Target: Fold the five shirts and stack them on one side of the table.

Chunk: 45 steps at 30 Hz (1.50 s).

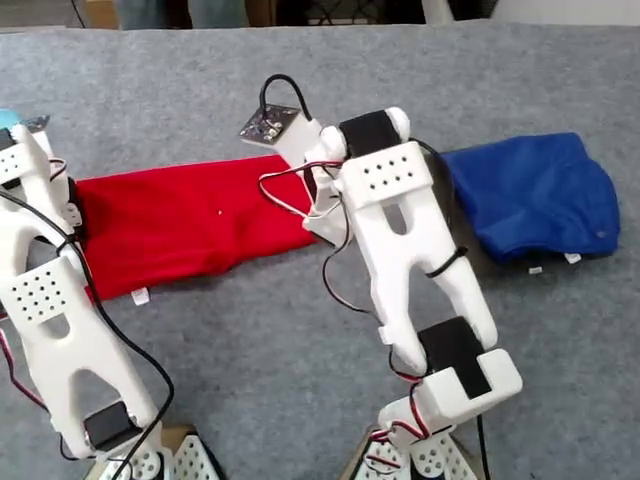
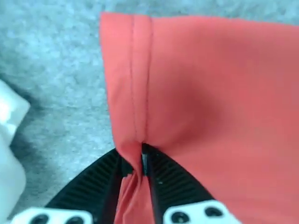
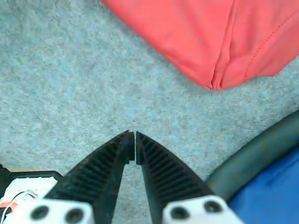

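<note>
A red shirt (image 1: pixel 190 225) lies spread flat across the middle left of the grey table. At its left edge my left gripper (image 2: pixel 141 161) is shut on a pinched fold of the red shirt (image 2: pixel 210 93) by the stitched hem; from above, that gripper (image 1: pixel 73 218) sits at the shirt's left end. My right gripper (image 3: pixel 135 136) is shut with nothing in it, well above the bare grey cloth, a short way off a folded corner of the red shirt (image 3: pixel 215 42). The right arm (image 1: pixel 395 190) stands over the shirt's right end. A folded blue shirt (image 1: pixel 535 195) lies at the right.
The table is covered in grey cloth (image 1: pixel 250 340). A black cable (image 3: pixel 252 154) runs near the right gripper beside the blue fabric (image 3: pixel 273 198). Red and white wires (image 1: pixel 300 205) hang off the right arm. Both arm bases stand at the near edge.
</note>
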Tool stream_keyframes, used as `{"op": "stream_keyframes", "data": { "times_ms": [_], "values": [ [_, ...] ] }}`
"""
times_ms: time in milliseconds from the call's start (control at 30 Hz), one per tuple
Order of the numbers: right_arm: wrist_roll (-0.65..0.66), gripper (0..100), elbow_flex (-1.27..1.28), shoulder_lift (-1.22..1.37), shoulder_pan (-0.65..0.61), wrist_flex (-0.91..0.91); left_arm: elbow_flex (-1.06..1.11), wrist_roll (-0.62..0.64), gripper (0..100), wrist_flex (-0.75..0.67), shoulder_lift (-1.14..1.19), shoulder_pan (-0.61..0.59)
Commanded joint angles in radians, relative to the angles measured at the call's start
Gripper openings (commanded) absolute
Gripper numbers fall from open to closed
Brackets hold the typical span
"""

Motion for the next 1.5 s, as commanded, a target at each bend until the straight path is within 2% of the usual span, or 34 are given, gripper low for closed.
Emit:
{"op": "stream_keyframes", "data": {
  "times_ms": [0,233,367,467,600,733,1000,1133,1467],
  "values": [
    [0.008,1.4,-0.005,-0.081,0.005,-0.005,0.013,-0.009,3,0.008,0.008,-0.002],
    [0.071,1.5,-0.005,-0.206,0.017,0.0,0.008,0.043,3,0.008,-0.002,-0.002],
    [0.071,1.5,-0.016,-0.266,0.091,-0.005,-0.059,0.075,3,0.008,-0.002,-0.019],
    [0.071,1.5,-0.022,-0.282,0.157,-0.003,-0.142,0.144,3,0.008,-0.002,-0.059],
    [0.071,1.5,-0.022,-0.286,0.184,0.0,-0.199,0.149,3,0.009,-0.011,-0.073],
    [0.072,1.5,-0.022,-0.28,0.183,-0.003,-0.157,0.147,3,0.009,-0.081,-0.067],
    [0.072,1.5,-0.021,-0.286,0.187,-0.002,-0.019,0.157,3,0.009,-0.218,0.067],
    [0.072,1.5,-0.018,-0.286,0.198,0.0,0.05,0.207,3,0.009,-0.285,0.148],
    [0.141,1.5,-0.021,-0.291,0.41,0.003,0.139,0.362,3,0.006,-0.364,0.395]
  ]
}}
